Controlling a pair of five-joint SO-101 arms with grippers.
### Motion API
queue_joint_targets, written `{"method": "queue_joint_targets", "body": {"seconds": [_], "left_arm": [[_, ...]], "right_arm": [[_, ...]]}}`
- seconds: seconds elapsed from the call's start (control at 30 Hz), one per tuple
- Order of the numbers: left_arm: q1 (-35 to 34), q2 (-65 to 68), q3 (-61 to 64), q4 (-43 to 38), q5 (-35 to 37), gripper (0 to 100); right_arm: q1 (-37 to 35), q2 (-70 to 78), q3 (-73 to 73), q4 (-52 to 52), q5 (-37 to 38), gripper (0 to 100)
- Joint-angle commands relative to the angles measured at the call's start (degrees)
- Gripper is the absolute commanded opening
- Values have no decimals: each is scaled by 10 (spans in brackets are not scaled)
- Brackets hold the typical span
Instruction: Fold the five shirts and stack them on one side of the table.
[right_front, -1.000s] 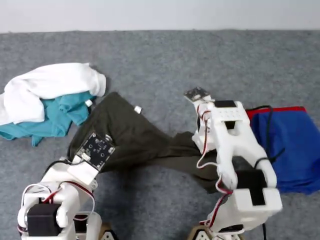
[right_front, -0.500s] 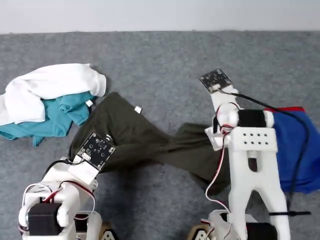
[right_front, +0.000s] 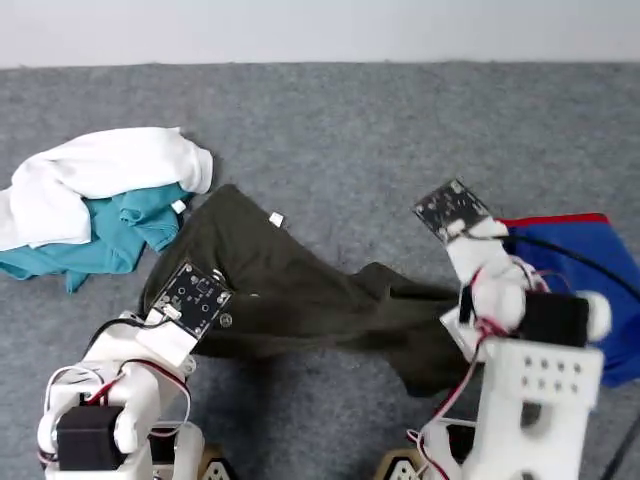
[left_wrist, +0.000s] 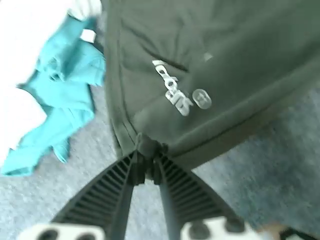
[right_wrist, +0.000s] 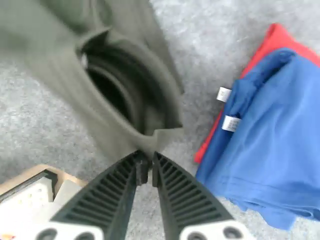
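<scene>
Matt soft cloth: olive shirt (right_front: 300, 290). Rough grey felt: table cover (right_front: 350, 130). Ribbed matt black plastic: left gripper (left_wrist: 146, 156).

Left gripper (left_wrist: 145, 165): fingers pinched on the olive shirt (left_wrist: 215, 60) at its edge, cloth bunched. Teal shirt (left_wrist: 65, 95): crumpled, touching the olive shirt. White shirt (left_wrist: 25, 30): past the teal one. Grey table (left_wrist: 280, 145) beneath.

The white shirt (right_front: 90, 185) covers much of the teal shirt (right_front: 110, 240) and runs off the high view's left edge. Only a thin rim of the red shirt (right_front: 555, 217) shows past the blue shirt (right_front: 600, 240), itself partly behind the right arm (right_front: 535, 375), which also hides one corner of the olive shirt (right_front: 300, 290).
</scene>
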Motion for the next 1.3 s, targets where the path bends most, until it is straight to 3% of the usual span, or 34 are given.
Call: {"method": "queue_joint_targets", "body": {"seconds": [0.0, 0.37, 0.6, 0.83, 1.27], "left_arm": [[-4, 3, -6, -75, 44, 12], [-4, 113, 22, -355, 127, 12], [-4, 198, -126, -484, 139, 13], [-5, 250, -324, -463, 139, 13], [-1, 245, -578, -199, 140, 13]], "right_arm": [[7, -22, -5, -17, -28, 9], [5, 53, -19, -325, -184, 9], [-7, 84, -197, -370, -196, 9], [-8, 88, -399, -312, -196, 9], [-6, 82, -735, -143, -196, 9]]}}
